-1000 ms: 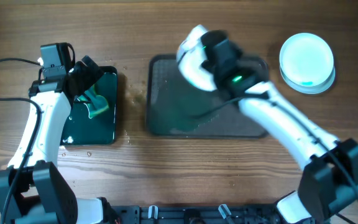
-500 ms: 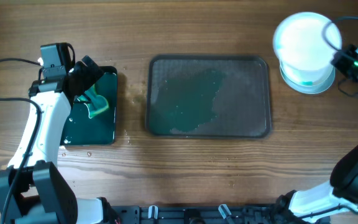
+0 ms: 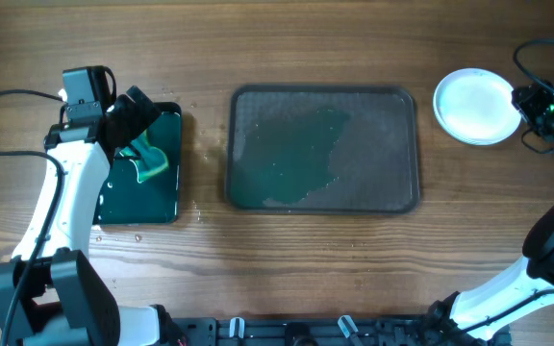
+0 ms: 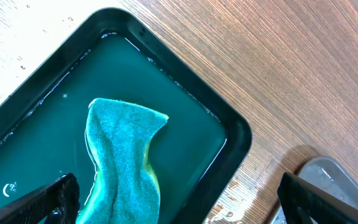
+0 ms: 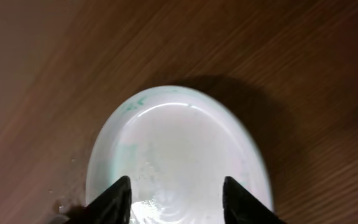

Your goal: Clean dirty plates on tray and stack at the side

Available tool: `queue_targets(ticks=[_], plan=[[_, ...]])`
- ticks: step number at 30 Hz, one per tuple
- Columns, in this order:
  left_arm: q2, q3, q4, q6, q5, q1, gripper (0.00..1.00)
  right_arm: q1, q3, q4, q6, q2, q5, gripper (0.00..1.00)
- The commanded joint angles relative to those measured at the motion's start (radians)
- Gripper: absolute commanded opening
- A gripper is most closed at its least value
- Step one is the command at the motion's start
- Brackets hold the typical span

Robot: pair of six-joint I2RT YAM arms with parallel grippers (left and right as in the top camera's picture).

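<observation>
Wood table (image 3: 287,259) w/ tray (image 3: 378,144), plates (image 3: 476,106) at side; L gripper (image 4: 176,190), R gripper (image 5: 176,193) both spread apart.

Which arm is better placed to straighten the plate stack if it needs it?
Right. The right gripper hangs open at the edge of the stack; the left gripper is open above the cloth, on the far side of the tray.

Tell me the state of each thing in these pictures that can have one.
plates: piled on the table right of the tray, top one white with faint green traces
tray: no plates on it, wet green film on its left part
small black tray: filled with green water
cloth: lying crumpled in the water
left gripper: open, above the cloth
right gripper: open, over the top plate
</observation>
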Motion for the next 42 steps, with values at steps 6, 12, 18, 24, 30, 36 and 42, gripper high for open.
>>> queue_targets(ticks=[6, 12, 18, 24, 30, 36, 42], plan=[[-0.007, -0.001, 0.0, 0.004, 0.008, 0.005, 1.0, 0.014, 0.0, -0.34, -0.056, -0.224, -0.071, 0.49], [-0.007, -0.001, 0.0, 0.004, 0.008, 0.005, 1.0, 0.088, -0.066, -0.504, -0.011, -0.529, -0.03, 1.0], [-0.007, -0.001, 0.0, 0.004, 0.009, 0.005, 1.0, 0.191, -0.067, -0.584, 0.275, -0.611, -0.029, 1.0], [-0.007, -0.001, 0.0, 0.004, 0.008, 0.005, 1.0, 0.193, -0.067, -0.575, 0.485, -0.6, 0.027, 1.0], [-0.007, -0.001, 0.0, 0.004, 0.008, 0.005, 1.0, 0.193, -0.067, -0.649, 0.474, -0.6, 0.191, 1.0], [-0.007, -0.001, 0.0, 0.004, 0.009, 0.005, 1.0, 0.195, -0.067, -0.594, 0.295, -0.583, 0.155, 1.0], [-0.007, -0.001, 0.0, 0.004, 0.008, 0.005, 1.0, 0.285, -0.067, -0.486, -0.062, -0.727, 0.063, 1.0]])
